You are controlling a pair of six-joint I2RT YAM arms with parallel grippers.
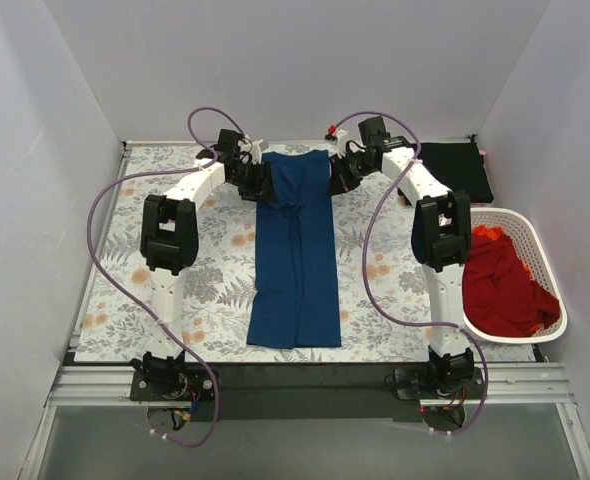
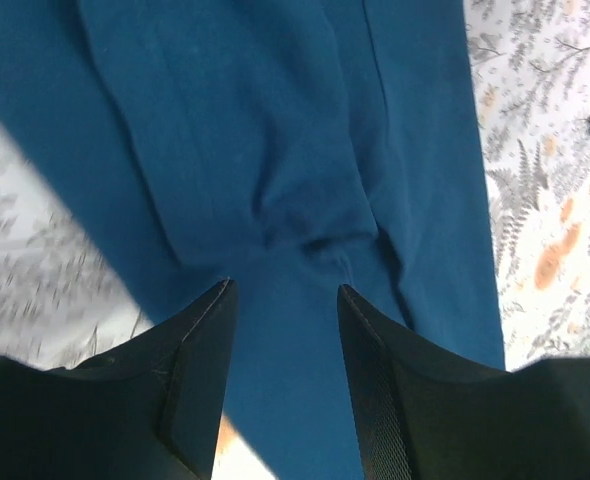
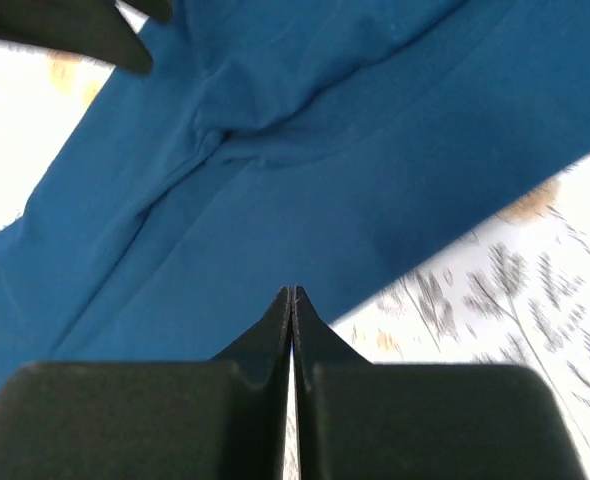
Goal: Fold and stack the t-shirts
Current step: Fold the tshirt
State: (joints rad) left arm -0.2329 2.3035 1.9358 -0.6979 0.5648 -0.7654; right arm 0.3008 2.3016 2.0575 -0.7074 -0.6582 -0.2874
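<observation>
A navy blue t-shirt (image 1: 297, 250) lies folded into a long narrow strip down the middle of the table. Both grippers are at its far end. My left gripper (image 1: 261, 184) is open over the shirt's far left part; in the left wrist view its fingers (image 2: 200, 340) straddle blue cloth (image 2: 275, 130) without holding it. My right gripper (image 1: 338, 178) is shut at the shirt's far right edge; in the right wrist view its tips (image 3: 292, 292) are pressed together above the cloth (image 3: 305, 180) with nothing between them. A black shirt (image 1: 457, 170) lies folded at the back right.
A white slotted basket (image 1: 541, 262) at the right edge holds red shirts (image 1: 500, 285) and a bit of orange cloth (image 1: 487, 233). The floral table cover (image 1: 215, 270) lies under everything. White walls stand on three sides. The left gripper's finger (image 3: 85, 30) shows in the right wrist view.
</observation>
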